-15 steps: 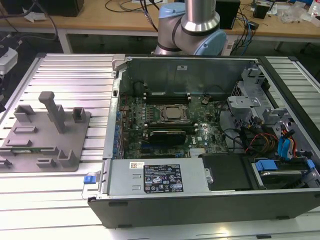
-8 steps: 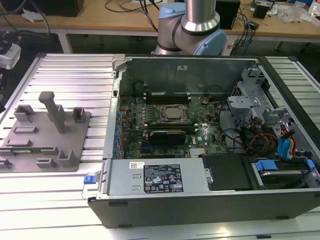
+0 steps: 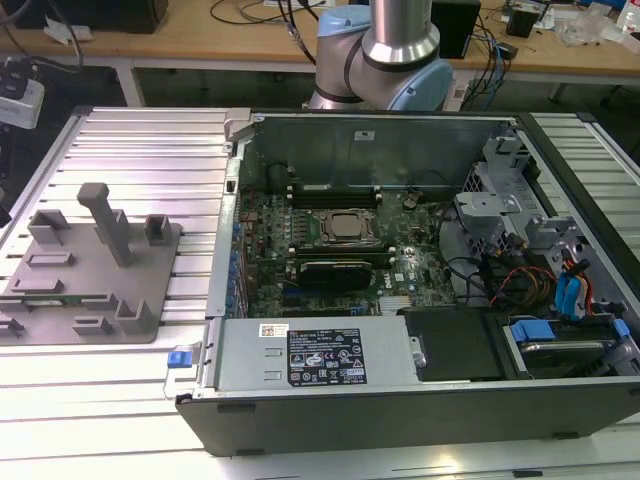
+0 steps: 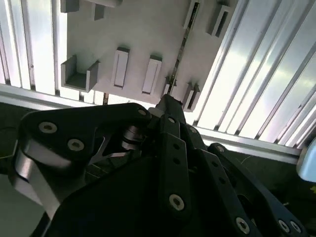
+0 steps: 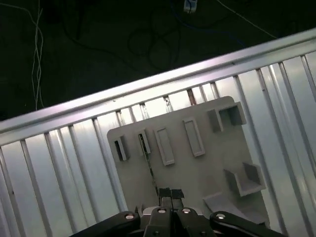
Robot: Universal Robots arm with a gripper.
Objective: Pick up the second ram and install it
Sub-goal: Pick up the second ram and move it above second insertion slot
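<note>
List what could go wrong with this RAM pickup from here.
1. The RAM stick shows edge-on and very slim in the grey fixture; a hand slightly off line may miss it or strike the fixture's tabs.
2. The memory slots sit deep in the open computer case near loose cables, which might snag.

The counter (image 3: 140,150) is bare ribbed metal, silvery and softly reflective, with bright streaks in both wrist views. The grey fixture (image 3: 100,290) resting on it looks like smooth, matt plastic. The second ram (image 4: 183,42) shows a thin, dull board edge with small glinting spots. The gripper (image 5: 170,193) is matt black with shiny screw heads. The arm (image 3: 400,25) has a polished metal tube and glossy pale blue caps. The computer case (image 3: 400,410) is dark, matt painted metal outside.
</note>
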